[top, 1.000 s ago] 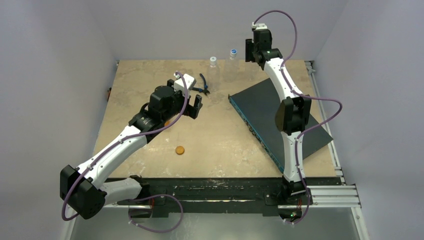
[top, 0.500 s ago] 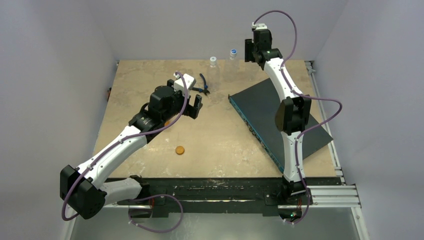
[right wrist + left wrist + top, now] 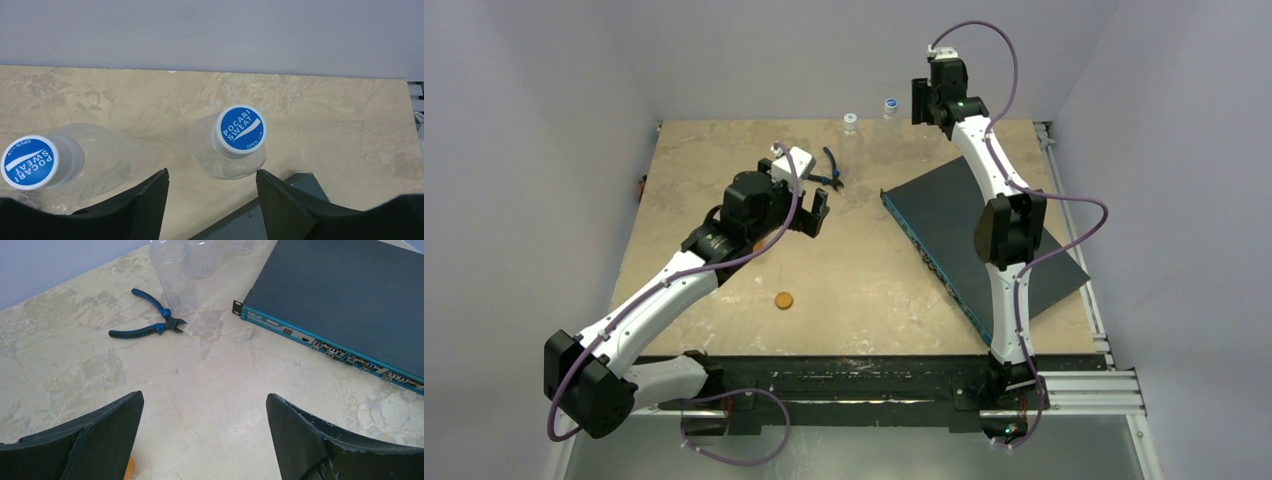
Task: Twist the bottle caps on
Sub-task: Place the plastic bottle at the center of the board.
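Three clear bottles stand at the table's far edge, two wearing blue caps, one (image 3: 239,128) on the right bottle (image 3: 227,160) and one (image 3: 28,161) on the middle bottle (image 3: 95,160). In the top view they are the right bottle (image 3: 890,105) and the middle bottle (image 3: 851,123). My right gripper (image 3: 210,175) is open just short of the right bottle and holds nothing. My left gripper (image 3: 205,405) is open over bare table. A sliver of the orange bottle (image 3: 129,467) shows by its left finger, and in the top view the orange bottle (image 3: 764,243) is mostly hidden under the arm. A flat orange cap (image 3: 783,299) lies alone nearer the front.
Blue-handled pliers (image 3: 150,322) lie left of a clear bottle (image 3: 172,270). A dark teal rack device (image 3: 974,230) lies angled on the right half of the table, under the right arm, with one corner (image 3: 235,225) below the right gripper. Walls close off the back and sides.
The right gripper's jaws have spread a little wider by the far right bottle. The left arm and the objects have not moved.
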{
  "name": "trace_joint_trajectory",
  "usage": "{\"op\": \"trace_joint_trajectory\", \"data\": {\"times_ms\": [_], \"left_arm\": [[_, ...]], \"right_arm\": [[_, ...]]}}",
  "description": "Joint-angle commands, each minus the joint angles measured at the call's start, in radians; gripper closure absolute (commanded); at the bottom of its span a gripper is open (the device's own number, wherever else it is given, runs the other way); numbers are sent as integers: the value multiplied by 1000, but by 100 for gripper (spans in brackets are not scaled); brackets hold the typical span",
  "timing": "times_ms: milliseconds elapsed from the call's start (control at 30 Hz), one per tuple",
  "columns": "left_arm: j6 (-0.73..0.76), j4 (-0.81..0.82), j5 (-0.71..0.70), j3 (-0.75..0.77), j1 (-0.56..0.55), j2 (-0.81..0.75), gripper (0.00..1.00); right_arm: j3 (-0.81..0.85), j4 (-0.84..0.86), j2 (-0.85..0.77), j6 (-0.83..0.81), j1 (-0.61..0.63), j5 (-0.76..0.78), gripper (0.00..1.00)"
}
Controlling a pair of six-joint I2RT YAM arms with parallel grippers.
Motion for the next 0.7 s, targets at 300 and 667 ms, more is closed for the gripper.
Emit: {"op": "trace_joint_trajectory", "data": {"times_ms": [300,667], "left_arm": [[-87,-19,-145,73,6,4,6],[-324,-213,-566,-13,113,-114,0]], "right_arm": [[-56,-8,-151,44,-4,6,27],[-625,48,-601,246,20,-122,11]]}}
